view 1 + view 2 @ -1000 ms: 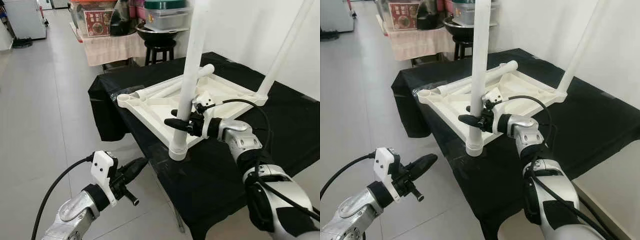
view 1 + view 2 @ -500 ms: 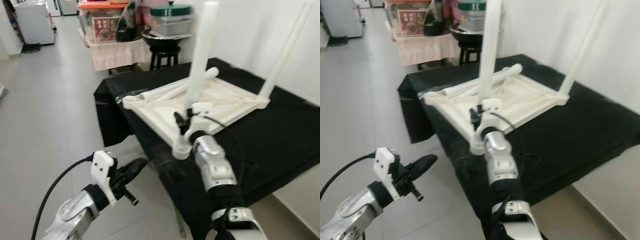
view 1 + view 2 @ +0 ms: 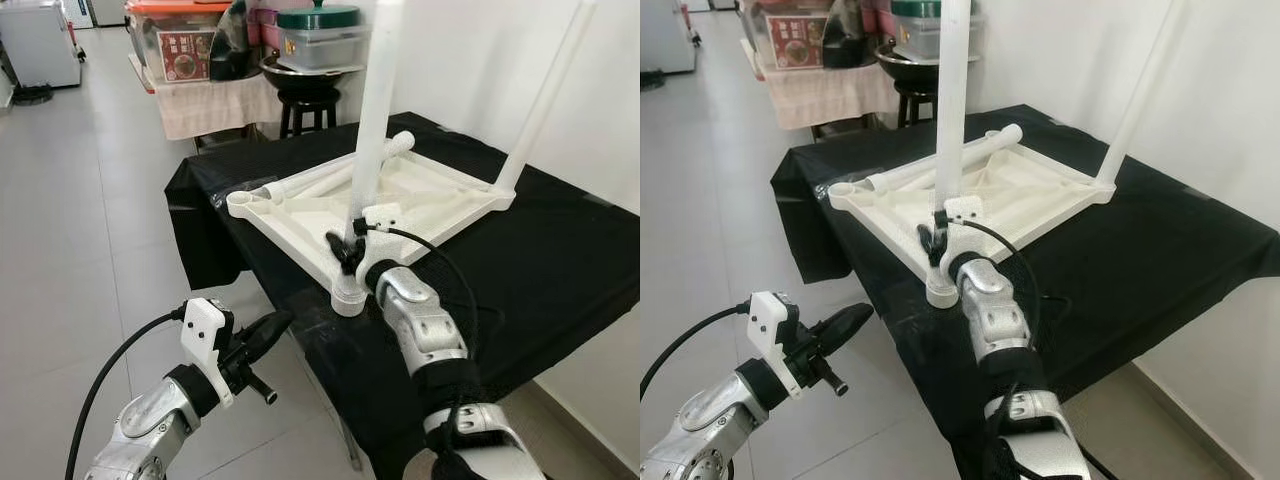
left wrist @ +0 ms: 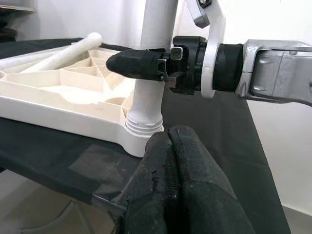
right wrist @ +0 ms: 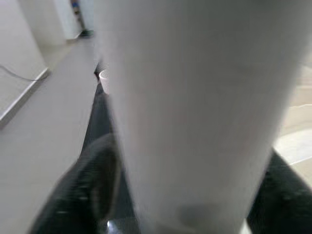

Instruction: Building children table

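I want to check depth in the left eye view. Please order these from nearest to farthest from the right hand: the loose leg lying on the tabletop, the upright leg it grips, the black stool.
1. The upright leg, at the near corner of the upside-down tabletop; the right hand is closed around it.
2. The loose leg, lying across the tabletop's far side.
3. The black stool, beyond the black-covered table.
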Controlling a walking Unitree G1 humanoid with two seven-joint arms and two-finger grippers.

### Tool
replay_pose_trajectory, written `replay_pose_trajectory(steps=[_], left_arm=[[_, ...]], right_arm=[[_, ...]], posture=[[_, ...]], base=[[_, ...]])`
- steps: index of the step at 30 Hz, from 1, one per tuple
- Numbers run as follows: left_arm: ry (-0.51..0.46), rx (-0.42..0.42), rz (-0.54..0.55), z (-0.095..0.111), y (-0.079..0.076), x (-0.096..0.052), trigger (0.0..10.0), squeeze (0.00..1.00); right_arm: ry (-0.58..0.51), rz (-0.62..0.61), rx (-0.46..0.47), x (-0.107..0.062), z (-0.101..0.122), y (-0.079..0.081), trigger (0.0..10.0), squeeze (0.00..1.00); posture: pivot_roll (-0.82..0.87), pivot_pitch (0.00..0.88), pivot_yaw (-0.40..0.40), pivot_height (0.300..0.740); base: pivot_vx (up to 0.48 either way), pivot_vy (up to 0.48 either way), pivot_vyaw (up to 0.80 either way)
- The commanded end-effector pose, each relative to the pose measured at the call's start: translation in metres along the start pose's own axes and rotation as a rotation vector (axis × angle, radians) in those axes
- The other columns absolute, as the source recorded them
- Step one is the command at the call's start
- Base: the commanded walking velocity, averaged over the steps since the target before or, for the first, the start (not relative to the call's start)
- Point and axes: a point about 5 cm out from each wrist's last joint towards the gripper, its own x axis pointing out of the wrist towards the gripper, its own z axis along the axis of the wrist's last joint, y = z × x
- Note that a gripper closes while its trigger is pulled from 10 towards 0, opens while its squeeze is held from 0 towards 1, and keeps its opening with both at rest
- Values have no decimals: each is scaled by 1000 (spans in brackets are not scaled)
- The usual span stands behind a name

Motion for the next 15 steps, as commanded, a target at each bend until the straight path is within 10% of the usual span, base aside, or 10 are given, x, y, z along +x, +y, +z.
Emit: replay_pose_trajectory(steps=[1,2,3,15], left_arm=[[9,-4,-9,-2,0,2,10000,0],[8,-4,-9,-2,0,2,10000,0],[7,-5,-9,-2,-1,2,10000,0],[7,-5,-4,-1,-3,0,10000,0]], right_arm=[[-33,105,-7,5,12,2,10000,1000],[-60,205,-48,6,23,-1,10000,604],[-74,321,-90,7,32,-4,10000,0],[-53,694,-201,5,56,-6,10000,0]], posture=[[-21,0,-41,740],[-17,0,-42,740],[-16,0,-41,740],[17,0,-43,740]], base=[[0,0,0],[0,0,0],[0,0,0],[0,0,0]])
